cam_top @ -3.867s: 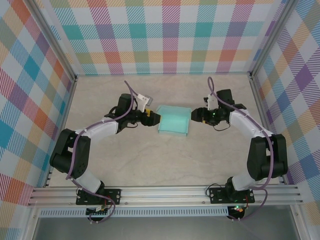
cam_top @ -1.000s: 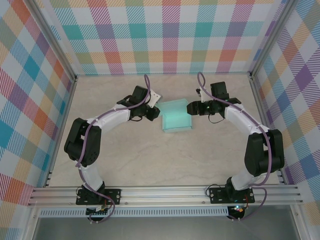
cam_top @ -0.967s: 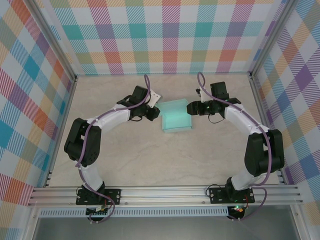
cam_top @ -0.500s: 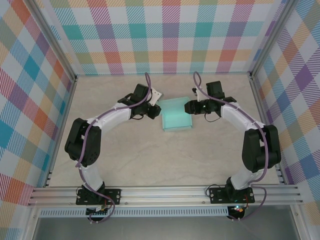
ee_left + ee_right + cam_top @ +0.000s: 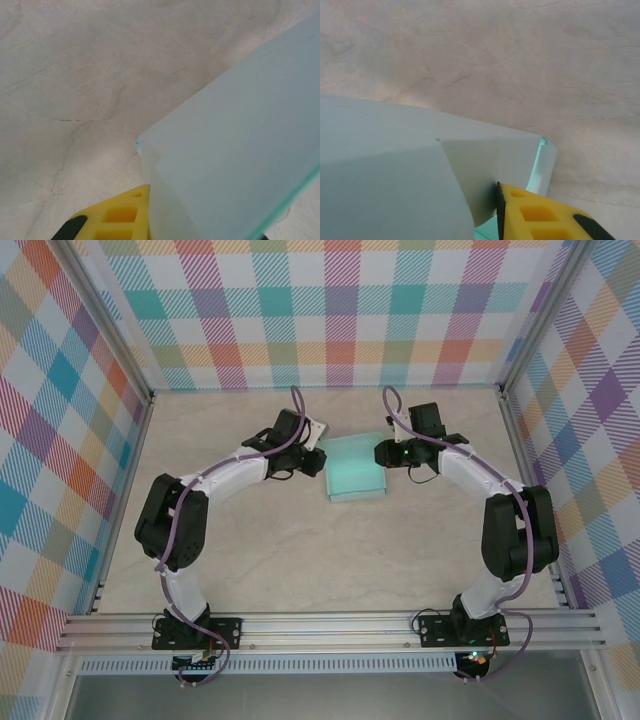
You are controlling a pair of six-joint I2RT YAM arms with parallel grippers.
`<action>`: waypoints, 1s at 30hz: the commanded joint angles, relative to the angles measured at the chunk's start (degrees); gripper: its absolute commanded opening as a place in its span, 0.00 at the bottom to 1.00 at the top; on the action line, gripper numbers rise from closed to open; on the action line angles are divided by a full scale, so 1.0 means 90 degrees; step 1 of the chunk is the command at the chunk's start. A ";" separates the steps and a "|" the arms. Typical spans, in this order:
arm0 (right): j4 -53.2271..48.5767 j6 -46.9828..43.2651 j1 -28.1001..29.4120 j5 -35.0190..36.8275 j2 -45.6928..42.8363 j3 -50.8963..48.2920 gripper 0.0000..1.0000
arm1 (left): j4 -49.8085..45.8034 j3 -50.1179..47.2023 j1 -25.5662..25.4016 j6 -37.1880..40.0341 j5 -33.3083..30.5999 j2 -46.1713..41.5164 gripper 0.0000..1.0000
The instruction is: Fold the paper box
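Both arms bow inward, elbows wide. The left gripper [image 5: 317, 462] is pinched onto the left edge of the paper box [image 5: 352, 472]. The right gripper [image 5: 381, 453] sits at its far right corner, and I can't tell if it's gripping.

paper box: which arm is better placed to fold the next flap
Probably right: the right tool sits at the far right corner of the paper box, its yellow finger against a flap there. The left tool looks clamped on the far left corner, better kept as anchor.

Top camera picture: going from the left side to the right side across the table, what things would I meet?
left arm → paper box → right arm
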 commanded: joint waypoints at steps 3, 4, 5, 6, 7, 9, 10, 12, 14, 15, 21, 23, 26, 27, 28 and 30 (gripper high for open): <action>0.0202 0.0012 0.0061 0.0422 -0.0028 -0.0195 0.15 | -0.0318 0.0334 -0.0096 0.0192 -0.0229 0.0054 0.13; 0.0254 0.0033 0.0065 0.0413 -0.0002 -0.0221 0.15 | -0.0367 0.0372 -0.0097 0.0196 -0.0243 0.0063 0.13; 0.0313 0.0065 0.0066 0.0398 0.0021 -0.0245 0.14 | -0.0416 0.0418 -0.0096 0.0196 -0.0228 0.0073 0.13; 0.0383 0.0100 0.0083 0.0388 0.0033 -0.0287 0.13 | -0.0456 0.0471 -0.0097 0.0193 -0.0207 0.0092 0.13; 0.0453 0.0117 0.0107 0.0393 0.0042 -0.0318 0.12 | -0.0482 0.0494 -0.0097 0.0175 -0.0191 0.0109 0.13; 0.0593 0.0202 0.0172 0.0501 0.0016 -0.0395 0.10 | -0.0471 0.0548 -0.0092 0.0055 -0.0124 0.0136 0.13; 0.0660 0.0275 0.0206 0.0582 -0.0006 -0.0429 0.09 | -0.0454 0.0576 -0.0097 -0.0019 -0.0083 0.0159 0.14; 0.0827 0.0453 0.0288 0.0703 -0.0071 -0.0540 0.07 | -0.0391 0.0613 -0.0096 -0.0254 0.0034 0.0208 0.14; 0.0950 0.0601 0.0442 0.1004 -0.0139 -0.0614 0.06 | -0.0238 0.0575 -0.0117 -0.0545 0.0132 0.0256 0.14; 0.1007 0.0652 0.0543 0.1188 -0.0179 -0.0645 0.06 | -0.0167 0.0540 -0.0143 -0.0675 0.0124 0.0273 0.14; 0.1402 0.0960 0.0965 0.2155 -0.0442 -0.1010 0.06 | 0.0366 0.0339 -0.0301 -0.1147 -0.0247 0.0278 0.13; 0.1450 0.1016 0.1020 0.2257 -0.0465 -0.1088 0.06 | 0.0506 0.0256 -0.0343 -0.1337 -0.0329 0.0258 0.13; 0.1486 0.1102 0.1072 0.2319 -0.0482 -0.1190 0.06 | 0.0795 0.0092 -0.0431 -0.1735 -0.0401 0.0242 0.13; 0.1496 0.1125 0.1100 0.2336 -0.0487 -0.1230 0.06 | 0.0916 0.0012 -0.0474 -0.1896 -0.0415 0.0248 0.13; 0.1526 0.1148 0.1123 0.2364 -0.0501 -0.1273 0.06 | 0.1004 -0.0041 -0.0528 -0.1986 -0.0399 0.0253 0.13; 0.1560 0.1174 0.1163 0.2393 -0.0537 -0.1344 0.06 | 0.1037 -0.0086 -0.0636 -0.2031 -0.0492 0.0257 0.13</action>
